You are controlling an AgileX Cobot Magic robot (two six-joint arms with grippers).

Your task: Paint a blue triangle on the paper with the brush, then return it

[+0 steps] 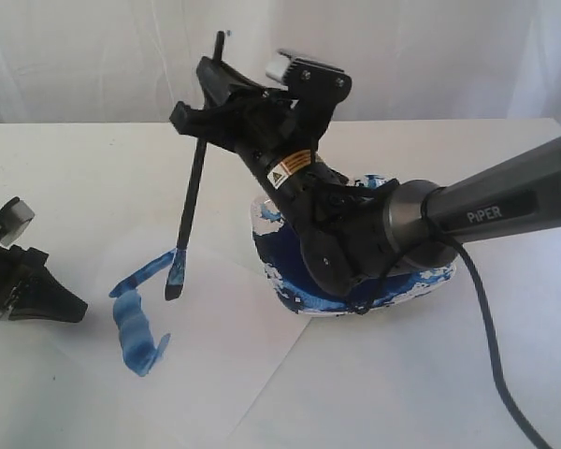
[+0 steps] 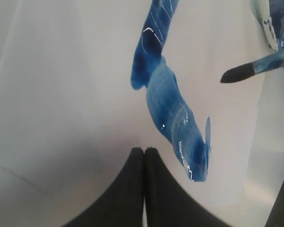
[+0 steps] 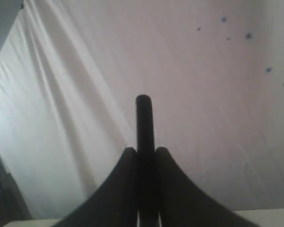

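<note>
Now, R gripper [image 1: 201,126] clamps brush [image 1: 189,210], tip near blue triangle [image 1: 133,323]

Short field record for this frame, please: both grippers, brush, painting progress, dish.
right gripper: shut on the brush, handle steep, bristles down
brush tip: at the paper beside the blue strokes; contact unclear
left gripper: shut, holding nothing, to the left of the strokes
blue triangle: unfinished, outline not closed
paint dish: holds dark blue paint
</note>
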